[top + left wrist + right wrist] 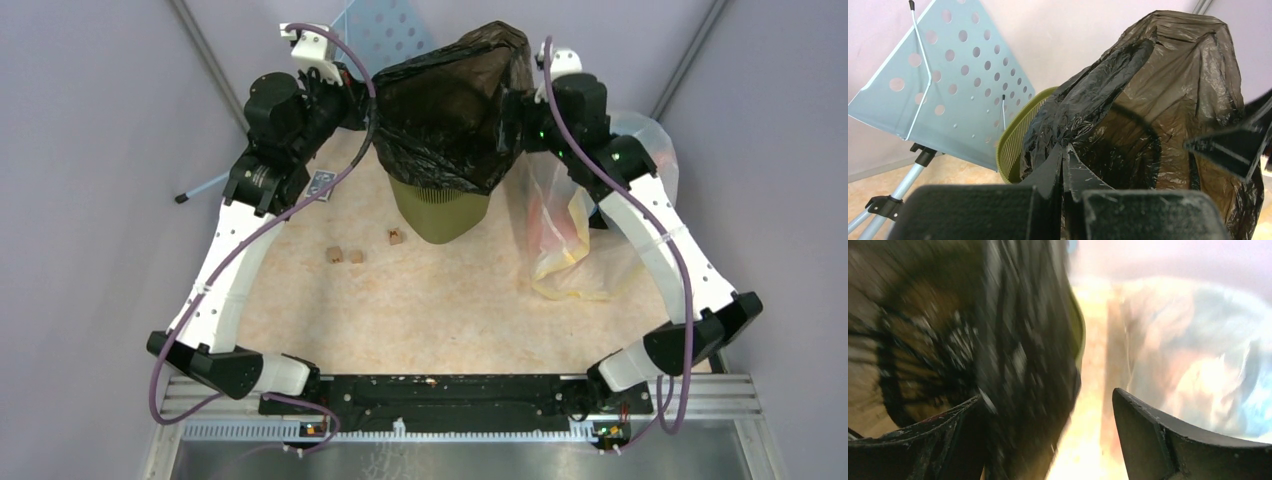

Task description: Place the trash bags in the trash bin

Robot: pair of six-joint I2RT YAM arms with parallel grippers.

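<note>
The black trash bag (455,100) is draped over the top of the olive-green trash bin (440,212), ballooned up above the rim and covering the opening. My left gripper (362,105) is at the bag's left side. In the left wrist view the gripper (1064,147) is shut on a fold of the bag (1148,90), beside the bin's rim (1013,135). My right gripper (515,112) is at the bag's right side. The right wrist view is blurred: the gripper (1048,395) is open, with the bag (1023,340) lying against its left finger.
A clear bag of colourful rubbish (565,220) with yellow ties stands right of the bin, close to my right arm, and shows in the right wrist view (1193,340). A pale blue perforated board (385,30) on a stand is behind the bin. Small brown bits (342,255) lie on the table.
</note>
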